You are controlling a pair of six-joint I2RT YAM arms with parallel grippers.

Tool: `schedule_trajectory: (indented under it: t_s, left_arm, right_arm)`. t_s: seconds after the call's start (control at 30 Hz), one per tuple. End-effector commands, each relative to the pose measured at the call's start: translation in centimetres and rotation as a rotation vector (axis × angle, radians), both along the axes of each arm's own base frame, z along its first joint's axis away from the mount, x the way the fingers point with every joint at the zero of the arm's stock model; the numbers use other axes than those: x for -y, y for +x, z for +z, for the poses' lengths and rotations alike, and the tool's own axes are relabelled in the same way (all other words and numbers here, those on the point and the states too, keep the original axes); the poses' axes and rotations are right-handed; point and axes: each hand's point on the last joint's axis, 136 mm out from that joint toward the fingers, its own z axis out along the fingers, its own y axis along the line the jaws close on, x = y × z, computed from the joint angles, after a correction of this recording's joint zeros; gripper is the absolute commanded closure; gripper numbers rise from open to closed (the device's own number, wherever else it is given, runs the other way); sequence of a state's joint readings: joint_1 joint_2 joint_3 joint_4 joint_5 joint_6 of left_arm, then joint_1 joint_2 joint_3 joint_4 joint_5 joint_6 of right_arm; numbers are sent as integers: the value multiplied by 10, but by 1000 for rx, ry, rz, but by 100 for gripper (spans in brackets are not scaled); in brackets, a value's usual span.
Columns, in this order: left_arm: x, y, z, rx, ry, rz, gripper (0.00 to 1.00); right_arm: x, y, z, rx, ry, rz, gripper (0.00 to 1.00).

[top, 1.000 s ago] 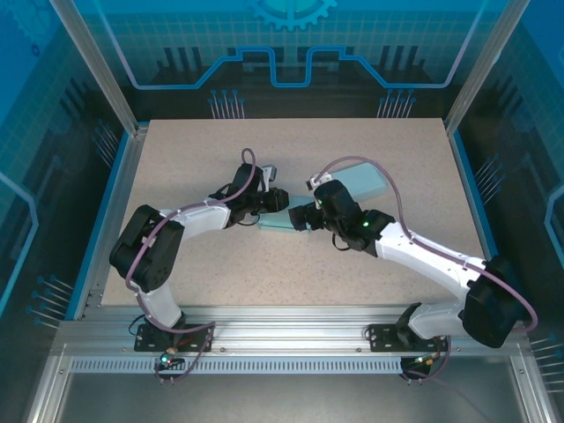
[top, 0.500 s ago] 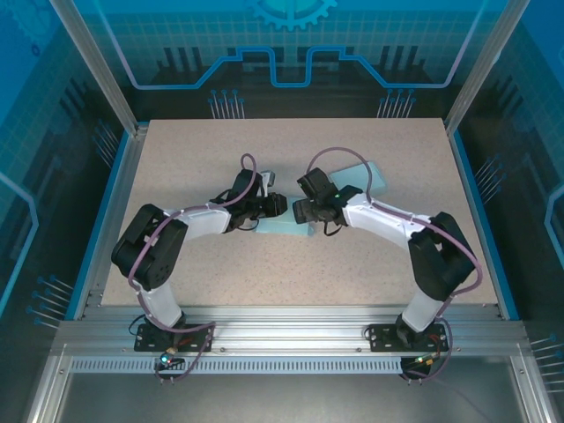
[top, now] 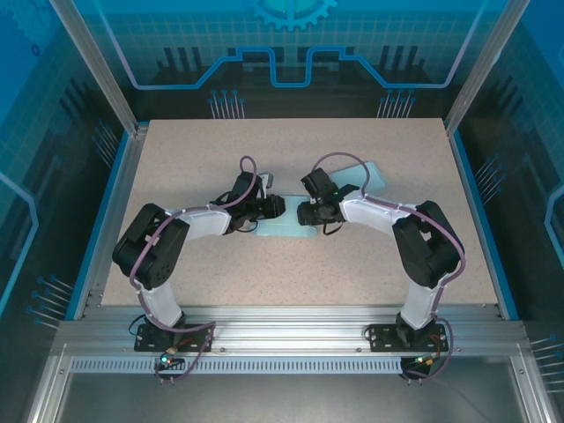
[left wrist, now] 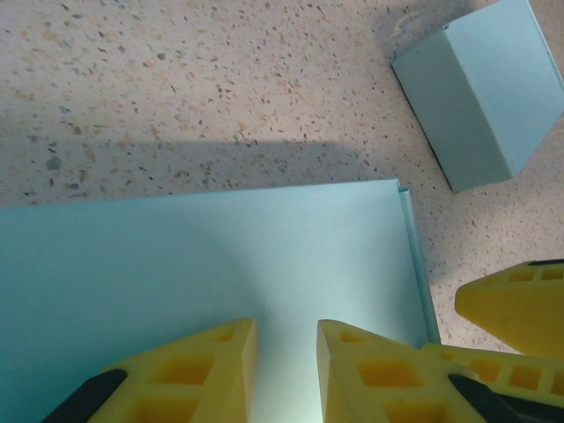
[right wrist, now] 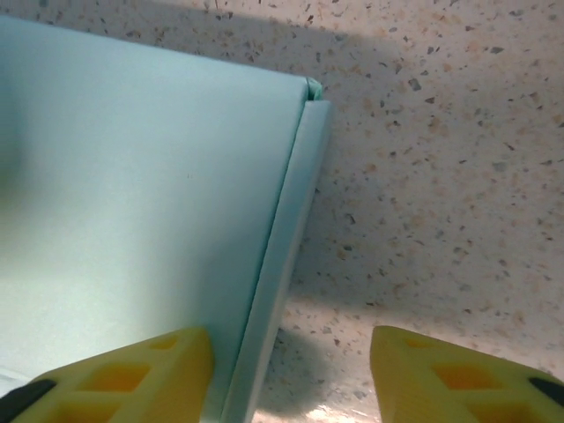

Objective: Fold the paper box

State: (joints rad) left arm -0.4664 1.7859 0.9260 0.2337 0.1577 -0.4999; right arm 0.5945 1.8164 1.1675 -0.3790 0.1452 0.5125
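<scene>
2 risks concern us: the right gripper [right wrist: 291, 342], jaws spread astride the flap [right wrist: 286, 229] on the right edge of the flat paper box [top: 282, 229] mid-table, may crease it crooked, and the left gripper [left wrist: 286, 348], nearly closed with a hold we cannot tell, may let it slide.
</scene>
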Motion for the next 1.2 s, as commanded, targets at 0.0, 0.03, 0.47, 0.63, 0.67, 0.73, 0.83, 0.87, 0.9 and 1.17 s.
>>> schedule_trajectory:
  t_s: [0.0,0.03,0.47,0.63,0.67,0.73,0.83,0.87,0.9,1.17]
  left_arm:
    - [-18,-5,-10,-27,52,52,74]
    - [-20,-4,-5,-15,55,54,74]
    - [-76,-12,51,75,297,129,70]
    - [-104,-16,71,93,237,213,65]
    - [-111,-17,75,99,223,234,64]
    - [-126,-18,82,108,201,282,63]
    - [-148,-23,89,118,163,347,58]
    - [-154,-25,91,120,148,364,54]
    - [-160,-28,91,118,138,378,51]
    - [-189,-46,93,125,125,462,2]
  right_arm:
    - [27,-37,-56,-182,-100,-20,50]
    - [26,-38,-55,-182,-94,-19,50]
    - [-11,-16,59,170,-61,241,37]
    - [-32,-39,81,366,-347,511,36]
    - [-37,-44,81,389,-401,552,36]
    - [-42,-48,77,429,-509,604,36]
    - [-50,-55,66,467,-648,675,37]
    - [-53,-57,62,476,-687,696,37]
    - [-56,-58,58,483,-716,711,37]
    - [-76,-57,23,468,-867,798,22]
